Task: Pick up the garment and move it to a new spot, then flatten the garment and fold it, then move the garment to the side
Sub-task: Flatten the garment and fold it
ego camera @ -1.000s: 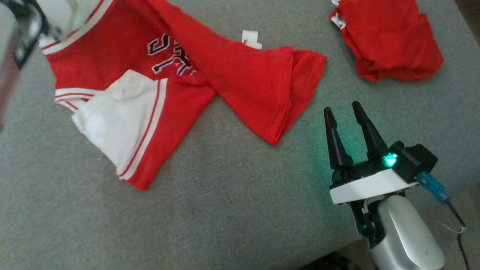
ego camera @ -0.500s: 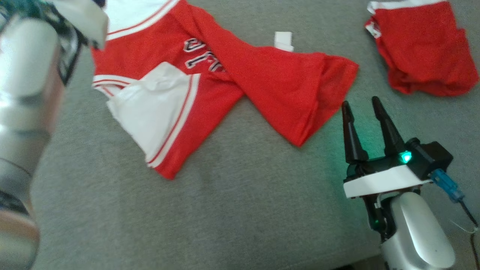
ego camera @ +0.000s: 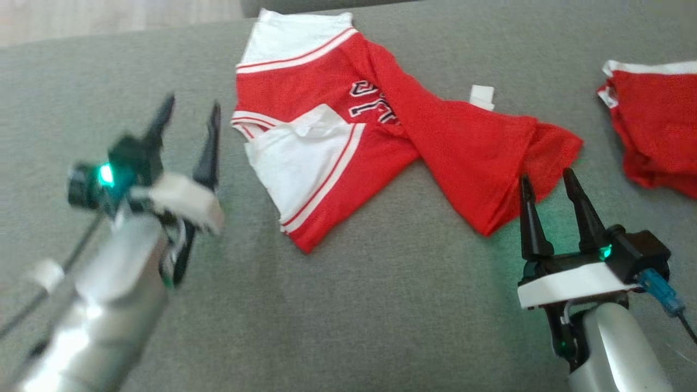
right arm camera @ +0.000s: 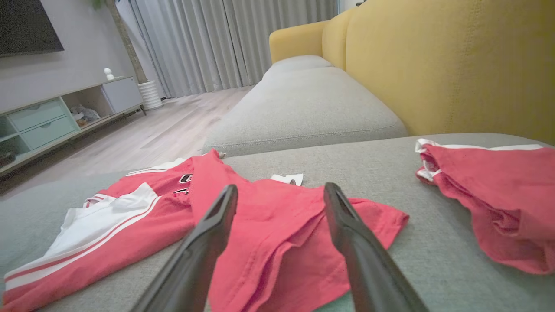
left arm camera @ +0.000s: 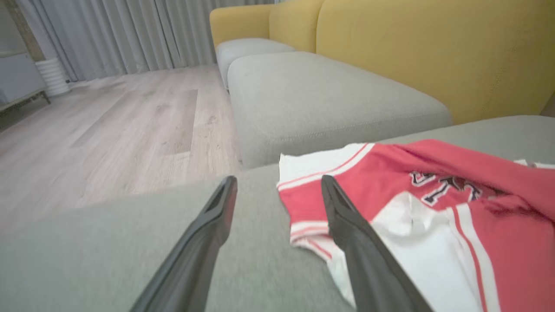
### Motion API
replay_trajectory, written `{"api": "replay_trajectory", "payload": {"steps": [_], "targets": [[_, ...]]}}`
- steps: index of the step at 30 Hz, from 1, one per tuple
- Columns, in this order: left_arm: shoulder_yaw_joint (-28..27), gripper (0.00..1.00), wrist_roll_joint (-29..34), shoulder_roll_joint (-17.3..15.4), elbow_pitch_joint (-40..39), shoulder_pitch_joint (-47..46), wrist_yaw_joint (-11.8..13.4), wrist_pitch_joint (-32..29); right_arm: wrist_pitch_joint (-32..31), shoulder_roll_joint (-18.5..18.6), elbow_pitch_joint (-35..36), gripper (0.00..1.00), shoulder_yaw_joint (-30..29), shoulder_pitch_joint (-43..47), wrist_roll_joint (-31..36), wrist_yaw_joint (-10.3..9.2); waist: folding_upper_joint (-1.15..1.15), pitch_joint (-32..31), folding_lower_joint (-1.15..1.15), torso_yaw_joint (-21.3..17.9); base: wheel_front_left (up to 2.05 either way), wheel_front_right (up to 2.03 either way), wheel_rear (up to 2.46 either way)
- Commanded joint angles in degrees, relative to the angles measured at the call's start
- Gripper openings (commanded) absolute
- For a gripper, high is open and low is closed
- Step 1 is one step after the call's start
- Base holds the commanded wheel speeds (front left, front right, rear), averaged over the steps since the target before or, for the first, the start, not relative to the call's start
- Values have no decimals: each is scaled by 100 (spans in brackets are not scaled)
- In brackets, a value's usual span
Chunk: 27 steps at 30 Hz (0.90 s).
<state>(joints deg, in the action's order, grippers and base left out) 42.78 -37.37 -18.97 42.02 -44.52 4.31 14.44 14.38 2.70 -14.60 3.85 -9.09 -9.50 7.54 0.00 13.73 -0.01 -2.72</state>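
The garment (ego camera: 381, 147) lies rumpled on the cushion (ego camera: 354, 305). The left gripper (ego camera: 190, 106), wide open and empty, is near its left side; the right gripper (ego camera: 547, 177), open and empty too, near its right end.

right end effector (ego camera: 546, 174): black fingers (ego camera: 531, 228) | white plate (ego camera: 572, 283) | green LED (ego camera: 603, 252) | silver arm (ego camera: 615, 348)

Soft daylight, motion blur, green glow
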Motion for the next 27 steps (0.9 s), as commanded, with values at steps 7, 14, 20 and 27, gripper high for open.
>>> {"api": "replay_trajectory", "payload": {"steps": [7, 14, 20, 27], "targets": [[-347, 100, -14, -132, -786, 754, 254, 51, 62, 18, 207, 100, 173, -60, 57, -5, 0, 27, 1, 99, 0, 0, 0], [-116, 100, 24, -118, -630, 591, 95, -374, 62, 18, 219, 100, 272, -134, 19, -5, 0, 252, 1, -152, 0, 0, 0], [-68, 100, -23, -54, -375, 476, 10, -506, 62, 18, 225, 100, 259, -157, 1, -5, 0, 398, 1, -292, 0, 0, 0], [-60, 100, -18, -8, 84, 301, -6, -442, 62, 18, 240, 100, 284, -213, -15, -5, 0, 504, 1, -423, 0, 0, 0]]}}
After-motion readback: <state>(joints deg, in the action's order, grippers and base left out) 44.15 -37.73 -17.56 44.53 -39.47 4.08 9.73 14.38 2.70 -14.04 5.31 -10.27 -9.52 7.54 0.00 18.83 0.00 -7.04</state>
